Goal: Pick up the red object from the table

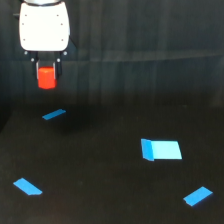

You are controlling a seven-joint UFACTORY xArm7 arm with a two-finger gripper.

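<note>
Holding the red object [46, 77] up off the table [110, 195] now, and that's what I want to see: the claw [46, 75] is clamped on it, dark fingers down either side, the block hanging in the air above the table's far left corner. It sits square between the jaws rather than cocked, which I judge is why it isn't slipping; the flat sides of the block give the fingers something to press on. The white wrist housing [44, 27] stands straight above it, so I read this as a plain vertical lift.

Below, the blue pieces lie flat and untouched: a thin sliver [54, 114] just under the claw, a slanted one [27, 186] by the near left edge, a larger rectangle [161, 149] toward the right, and one more [198, 196] at the near right corner. None is near enough to snag.

No labels, brand marks or writing I can make out; the picture is too soft for that. To my eye the pick is done.
</note>
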